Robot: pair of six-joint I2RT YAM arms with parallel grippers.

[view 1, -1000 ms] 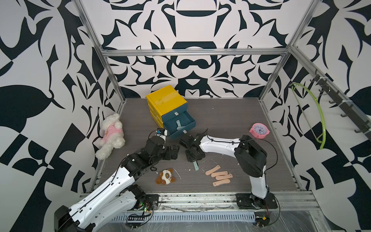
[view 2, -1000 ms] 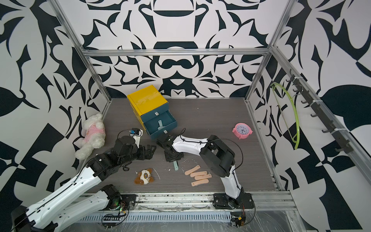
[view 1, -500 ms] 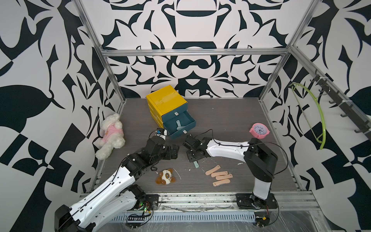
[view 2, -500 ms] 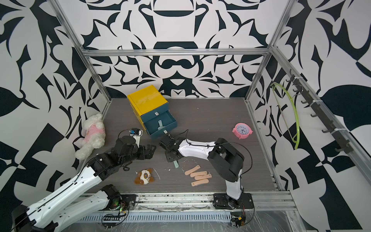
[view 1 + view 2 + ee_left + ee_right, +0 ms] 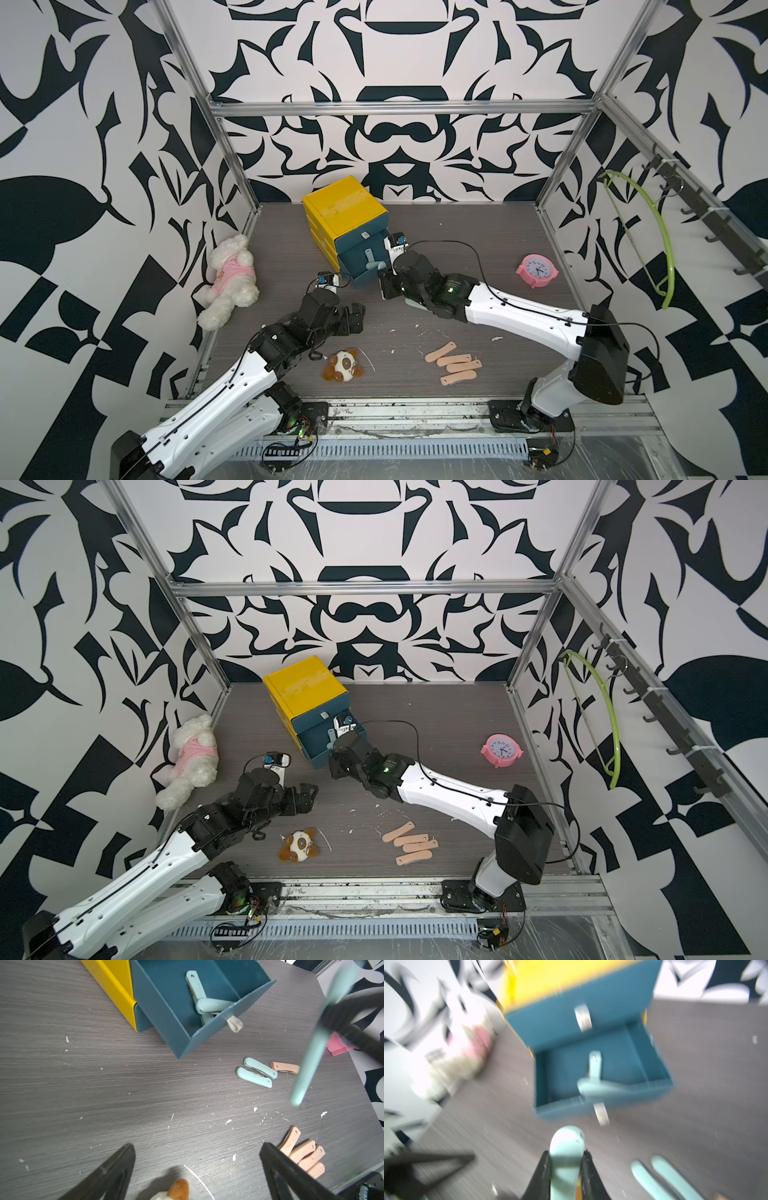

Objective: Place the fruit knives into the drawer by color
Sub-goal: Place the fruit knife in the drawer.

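Right gripper (image 5: pixel 566 1160) nearly closed, clamped on a pale teal knife (image 5: pixel 568 1140) just in front of the open drawer (image 5: pixel 166 1012). Left gripper (image 5: pixel 197 1147) spread wide, empty, over the table (image 5: pixel 83 1084). Stowed teal knives (image 5: pixel 214 1005) in the drawer: two clear, maybe a third underneath. Right wrist view is blurred. The right arm hides the loose teal pair (image 5: pixel 257 1072) in both top views.

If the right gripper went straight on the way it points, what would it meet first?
Likely the open drawer's front wall, near its pull tab, touched first by the pale teal knife in the right gripper. Height is unclear; it might pass over.
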